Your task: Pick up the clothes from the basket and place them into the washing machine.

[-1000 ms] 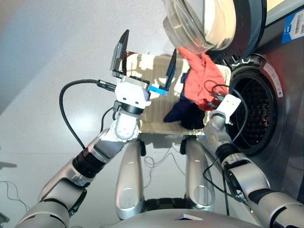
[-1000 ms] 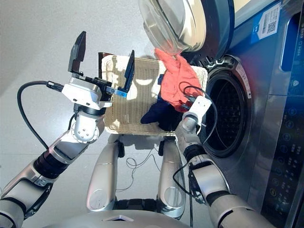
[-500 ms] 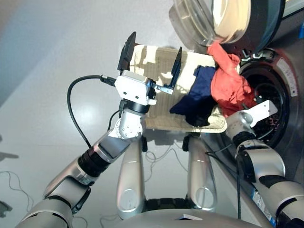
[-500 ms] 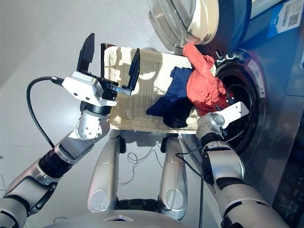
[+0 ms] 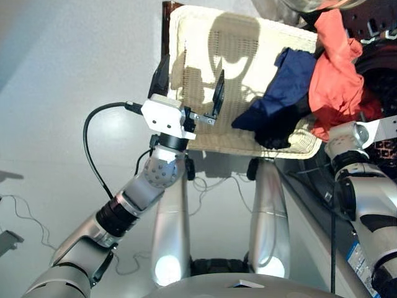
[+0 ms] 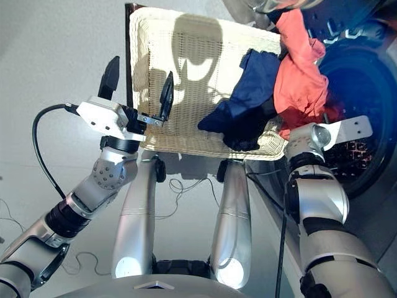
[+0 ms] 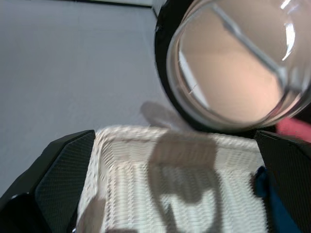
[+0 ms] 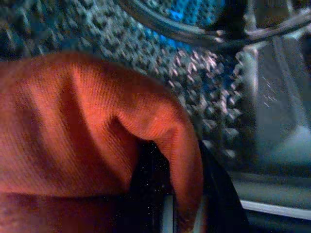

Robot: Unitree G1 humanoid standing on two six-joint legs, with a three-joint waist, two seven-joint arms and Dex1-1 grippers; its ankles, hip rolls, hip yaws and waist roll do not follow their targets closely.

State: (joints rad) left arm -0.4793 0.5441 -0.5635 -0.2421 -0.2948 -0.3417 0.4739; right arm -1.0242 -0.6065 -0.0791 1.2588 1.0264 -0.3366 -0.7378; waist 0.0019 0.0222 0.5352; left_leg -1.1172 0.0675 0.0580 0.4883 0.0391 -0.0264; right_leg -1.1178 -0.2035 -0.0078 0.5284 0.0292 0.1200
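Cream-white woven wicker basket [image 5: 205, 74] sits on the grey floor [image 5: 74, 74] in front of the robot. Its left part is bare weave with a dark shadow on it. On its right part lie two soft cloths: a navy blue garment [image 5: 288, 77] and, touching it at the near rim, a black garment [image 5: 279, 129]. The black one lies just inside the basket's front edge.

A coral-red cloth garment [image 5: 335, 74] hangs up in the air at the right edge of the basket, just beside the blue one. It droops down in front of the dark grey washing machine's round opening [image 6: 360, 93]. In the right wrist view the red cloth [image 8: 82, 141] fills most of the picture, with the shiny metal drum full of little holes [image 8: 194, 73] close behind it. The right gripper is under the red cloth, and I cannot tell how it is set.

The left gripper [image 5: 188, 84] hovers over the left side of the basket, touching nothing. Its two black fingers [image 5: 218, 94] are spread wide apart. In the left wrist view the clear round glass of the washer door [image 7: 238, 63] shows past the far rim of the basket [image 7: 165, 136].
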